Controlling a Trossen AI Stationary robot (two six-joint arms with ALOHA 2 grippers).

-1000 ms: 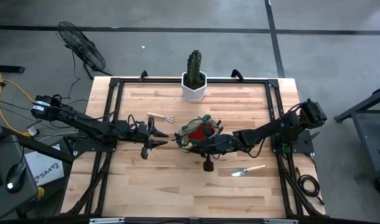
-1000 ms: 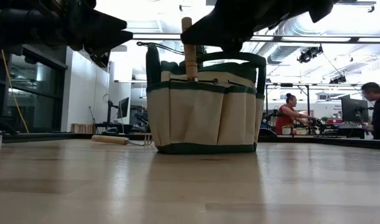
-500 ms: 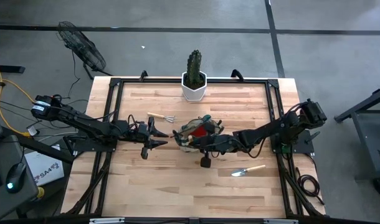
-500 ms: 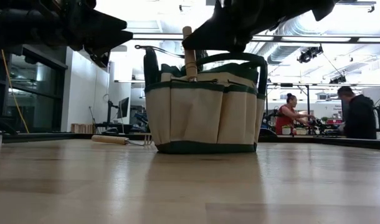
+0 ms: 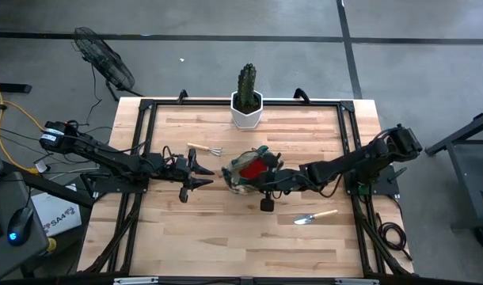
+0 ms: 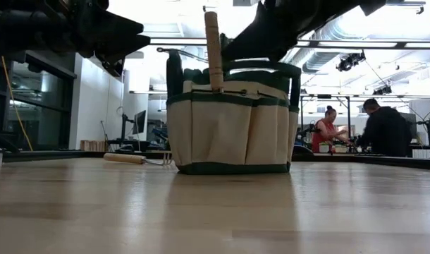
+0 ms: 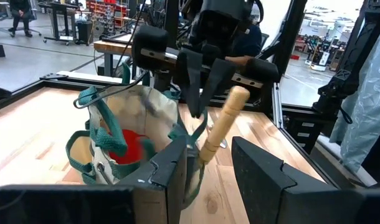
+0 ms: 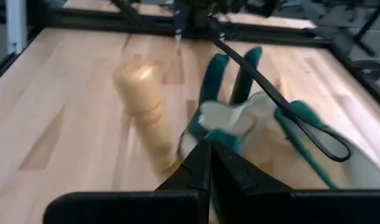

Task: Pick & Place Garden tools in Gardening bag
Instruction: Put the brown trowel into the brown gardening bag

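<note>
The olive-and-tan gardening bag point(image 5: 253, 168) point(image 6: 229, 127) stands upright on its base at the table's middle. A red glove point(image 7: 131, 146) lies inside it. A trowel's wooden handle point(image 6: 213, 49) point(image 7: 222, 121) sticks up out of a pocket on the bag's near side. My right gripper point(image 7: 193, 109) is shut, slanting down over the bag's rim next to that handle. My left gripper point(image 5: 208, 177) hangs open and level just left of the bag, holding nothing. A mini rake point(image 5: 206, 149) and a second trowel point(image 5: 315, 215) lie flat on the table. My right gripper's shut fingertips point(image 8: 205, 155) sit at the bag's rim point(image 8: 196, 134), right beside the trowel's handle point(image 8: 143, 106). They come slanting down from the table's right. I cannot tell whether they touch the rim or the handle.
A green cactus in a white pot point(image 5: 247, 99) stands at the table's far edge, behind the bag. The rake lies far-left of the bag, the loose trowel near-right of it under my right arm. People point(image 6: 384, 130) move in the room beyond the table.
My right gripper has tipped and drawn back slightly toward the table's right, staying shut. The bag was nudged toward the left and has come back. The trowel's handle sank a little, then rose, and now stands higher and more upright out of the pocket.
</note>
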